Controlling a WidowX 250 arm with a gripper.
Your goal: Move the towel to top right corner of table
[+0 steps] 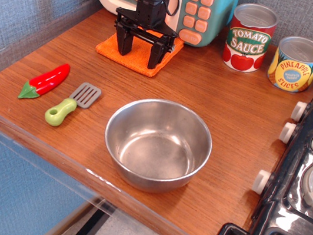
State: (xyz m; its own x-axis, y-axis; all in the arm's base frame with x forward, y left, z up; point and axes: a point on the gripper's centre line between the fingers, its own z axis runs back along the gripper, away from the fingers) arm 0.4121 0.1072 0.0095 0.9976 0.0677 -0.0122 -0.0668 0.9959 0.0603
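The orange towel (111, 48) lies flat on the brown wood table (229, 111) at the back left, just in front of the toy microwave (192, 4). My black gripper (137, 56) stands upright over the towel with its two fingers spread apart, open and empty. Its fingertips (121, 49) are down at the towel's surface, one near the towel's middle and one near its right edge. Part of the towel is hidden behind the gripper.
A steel bowl (157, 144) sits front centre. A red pepper (45, 81) and a green-handled spatula (71, 104) lie at the left. Tomato sauce (250, 38) and pineapple (296, 64) cans stand at the back right. A black toy stove (309, 171) borders the right.
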